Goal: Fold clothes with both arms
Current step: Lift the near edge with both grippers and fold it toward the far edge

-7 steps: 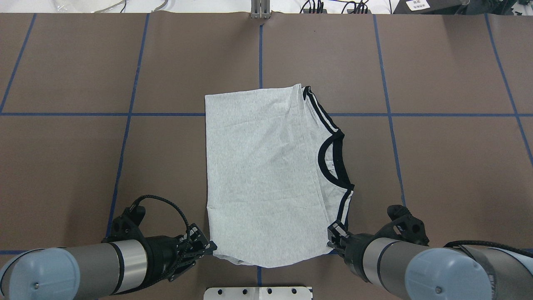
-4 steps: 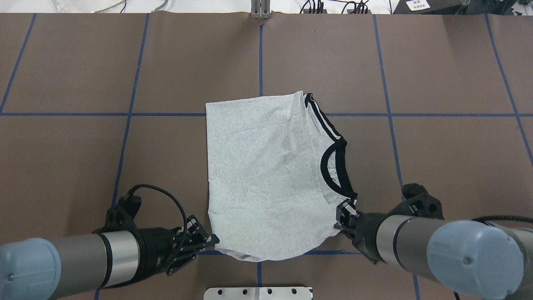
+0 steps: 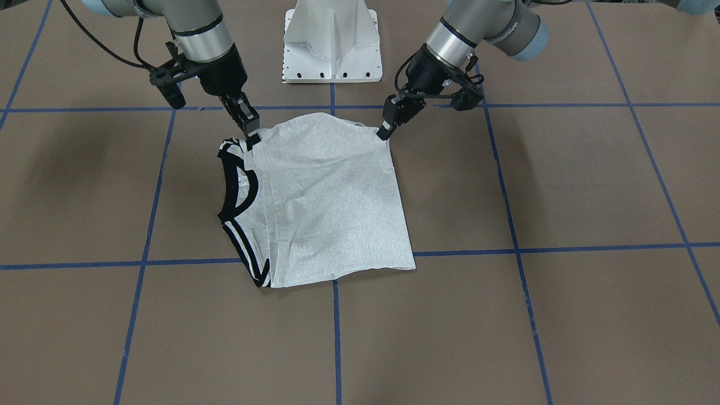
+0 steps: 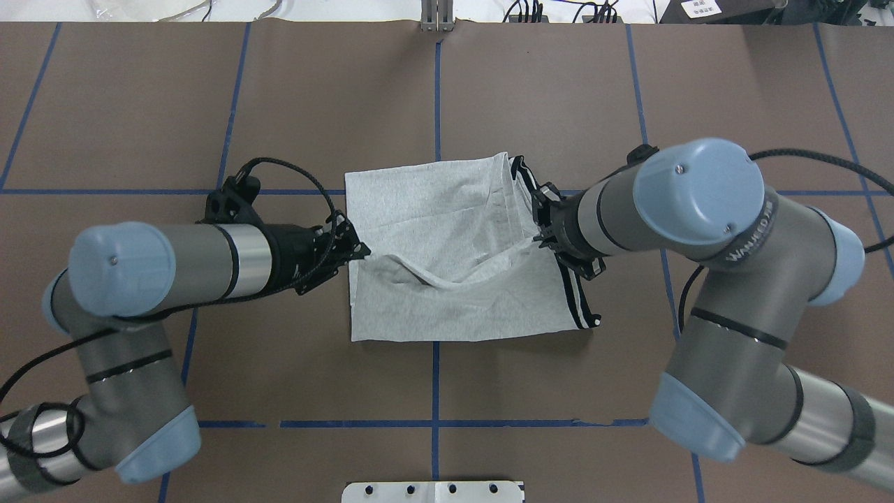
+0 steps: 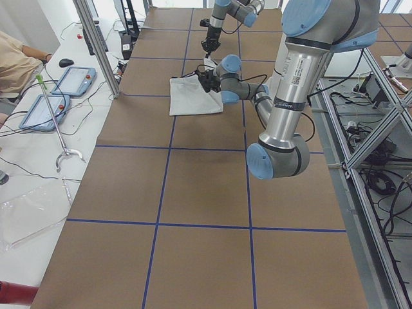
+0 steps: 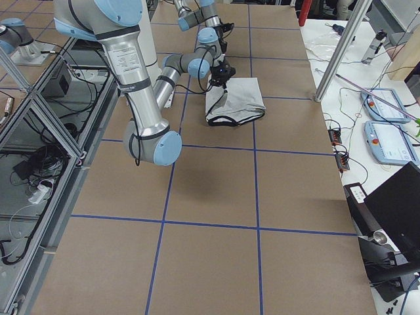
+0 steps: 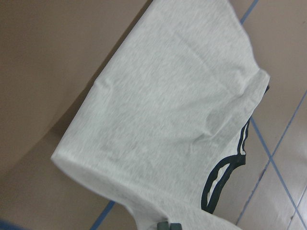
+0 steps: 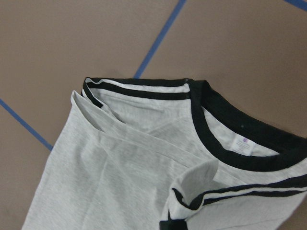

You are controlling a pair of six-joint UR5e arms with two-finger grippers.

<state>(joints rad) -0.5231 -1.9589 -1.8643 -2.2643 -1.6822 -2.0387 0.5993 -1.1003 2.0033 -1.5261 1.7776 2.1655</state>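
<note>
Both grippers pinch the T-shirt's robot-side edge, one at each end.

Front-facing view: the grey T-shirt (image 3: pixel 332 208) lies mid-table (image 3: pixel 562 169). The left gripper (image 3: pixel 386 133) is clamped on one robot-side corner and the right gripper (image 3: pixel 251 138) on the other. Overhead view: the edge strung between the two grippers sags in its middle above the shirt's body, and the part nearer the robot lies flat along a straight fold. Side views: the shirt sits far off between both arms, and the grips are too small to read. Left wrist view: plain grey cloth runs down into the fingertips. Right wrist view: the black collar (image 8: pixel 225 143) and striped trim (image 8: pixel 139 88) lie ahead, with trim caught at the fingertips.
</note>
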